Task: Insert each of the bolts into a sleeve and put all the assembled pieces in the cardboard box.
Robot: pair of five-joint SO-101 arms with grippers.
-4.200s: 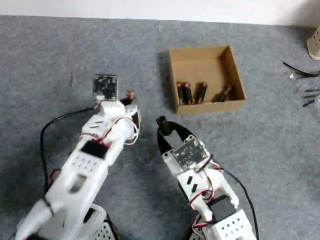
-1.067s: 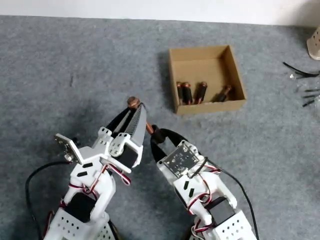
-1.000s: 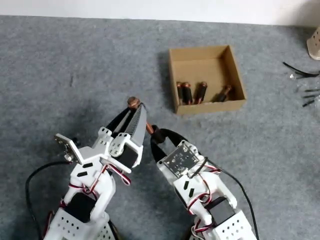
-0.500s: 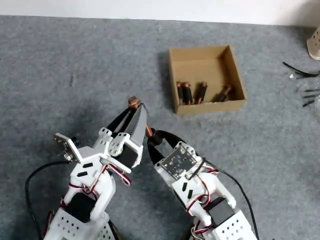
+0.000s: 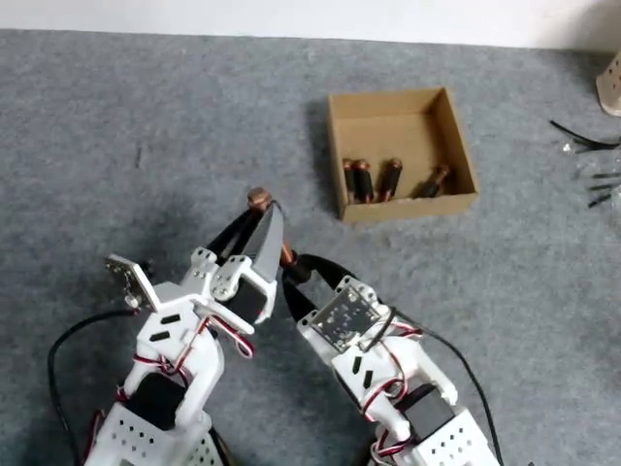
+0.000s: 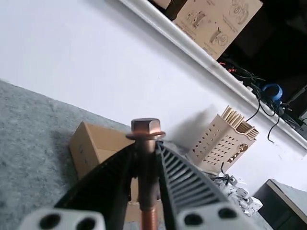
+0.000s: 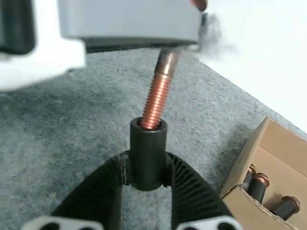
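Observation:
My left gripper (image 5: 260,216) is shut on a copper bolt (image 6: 144,158), hex head (image 5: 258,199) up above the fingers and threaded end (image 5: 287,255) sticking out below. My right gripper (image 5: 299,274) is shut on a black sleeve (image 7: 148,153), held upright just under the left one. The bolt's threaded tip (image 7: 154,108) sits in the sleeve's mouth. The cardboard box (image 5: 401,151) lies beyond both grippers and holds several assembled pieces (image 5: 374,180) along its near wall. It is also seen as the cardboard box (image 6: 94,147) and the cardboard box (image 7: 268,158).
Grey carpet covers the table (image 5: 146,116). Thin black tools (image 5: 587,146) lie at the far right edge, with a pale perforated holder (image 5: 610,85) beside them, also seen as the holder (image 6: 223,143).
The left arm swung in from the left with the bolt and tilted it over the sleeve. The right gripper shifted left and closer, and the bolt's tip met the sleeve.

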